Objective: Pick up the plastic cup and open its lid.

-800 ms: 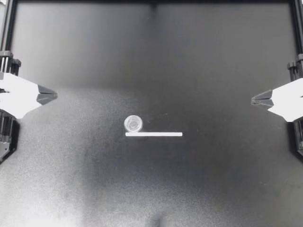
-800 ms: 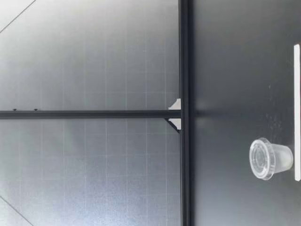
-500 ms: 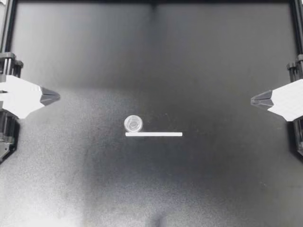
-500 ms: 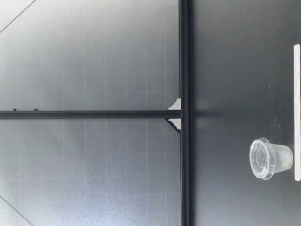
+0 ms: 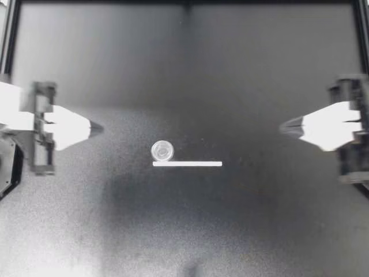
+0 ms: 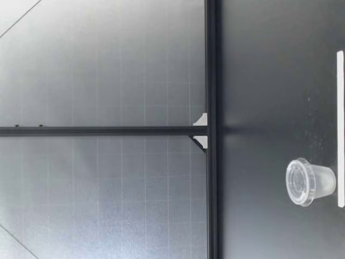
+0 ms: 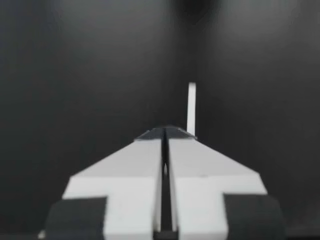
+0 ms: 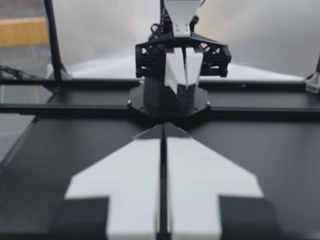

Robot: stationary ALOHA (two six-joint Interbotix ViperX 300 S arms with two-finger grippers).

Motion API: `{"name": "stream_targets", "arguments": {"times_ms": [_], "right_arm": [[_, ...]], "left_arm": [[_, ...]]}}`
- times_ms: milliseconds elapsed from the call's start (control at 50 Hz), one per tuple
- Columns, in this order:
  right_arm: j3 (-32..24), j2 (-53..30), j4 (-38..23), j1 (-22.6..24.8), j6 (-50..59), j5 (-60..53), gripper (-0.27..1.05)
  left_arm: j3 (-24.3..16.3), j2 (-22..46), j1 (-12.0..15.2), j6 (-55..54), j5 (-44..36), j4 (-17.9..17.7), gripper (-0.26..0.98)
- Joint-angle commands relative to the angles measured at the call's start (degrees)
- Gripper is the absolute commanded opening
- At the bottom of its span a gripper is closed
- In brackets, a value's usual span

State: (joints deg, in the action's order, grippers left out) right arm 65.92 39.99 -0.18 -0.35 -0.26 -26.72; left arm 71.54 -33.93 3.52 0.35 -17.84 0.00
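Black table (image 5: 230, 231) across the whole top view, closed at the far side by a dark frame rail (image 6: 211, 65) in the low view. Left gripper (image 5: 98, 127) in from one side and right gripper (image 5: 285, 127) in from the other, tips aimed at each other. Both arms cut off by the view's edges, wrist hardware hard to make out.

Left gripper (image 7: 165, 131) with fingers pressed together, only a thin seam between them, nothing held. Right gripper (image 8: 163, 127) the same (seam even thinner), pointing straight at the left gripper (image 8: 184, 75) across the table.

White strip (image 5: 187, 164) flat on the table between the two grippers, well apart from both. In the left wrist view, strip (image 7: 191, 107) ahead of the fingertips, its near end hidden behind one finger. In the low view, strip (image 6: 340, 129) partly cut off.

Plastic cup (image 5: 162, 151) upright on the table at one end of the strip, just beside it, contact unclear. Between the grippers, nearer to the left one, well apart from both, slightly off the line joining their tips, on the strip's side. Not made out in either wrist view. In the low view, plastic cup (image 6: 321, 182) beyond the strip from that camera.

Lid (image 6: 298, 182) clear, seated on top of the cup, rim wider than the base.
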Motion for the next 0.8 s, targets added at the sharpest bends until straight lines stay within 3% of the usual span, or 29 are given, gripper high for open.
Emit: {"name": "stream_targets", "arguments": {"times_ms": [0, 280, 420, 540, 700, 780], "right_arm": [[-2.5, -4.1, -0.1, 0.0, 0.1, -1.6, -0.19], [-6.9, -15.6, 0.0, -0.1, 0.2, -1.8, -0.19], [-9.1, -20.8, 0.0, -0.8, 0.4, -1.6, -0.19], [-11.3, -24.4, 0.0, -1.3, 0.4, -1.1, -0.19], [-14.2, -28.9, 0.0, -2.0, 0.4, -0.8, -0.19], [-15.6, -30.9, 0.0, -2.3, 0.4, -0.4, -0.19]], "left_arm": [[-1.3, 3.3, 0.2, -0.4, -0.4, 0.1, -0.19], [-2.1, 9.8, 0.2, -0.7, 0.0, 0.1, -0.17], [-2.4, 12.4, 0.3, -0.5, -0.3, 0.1, -0.07], [-2.5, 13.8, 0.2, -0.4, -0.5, 0.1, 0.12], [-2.8, 16.3, 0.2, -0.7, -1.3, 0.1, 0.61], [-3.0, 18.0, 0.2, -0.5, -3.0, 0.1, 0.64]]}}
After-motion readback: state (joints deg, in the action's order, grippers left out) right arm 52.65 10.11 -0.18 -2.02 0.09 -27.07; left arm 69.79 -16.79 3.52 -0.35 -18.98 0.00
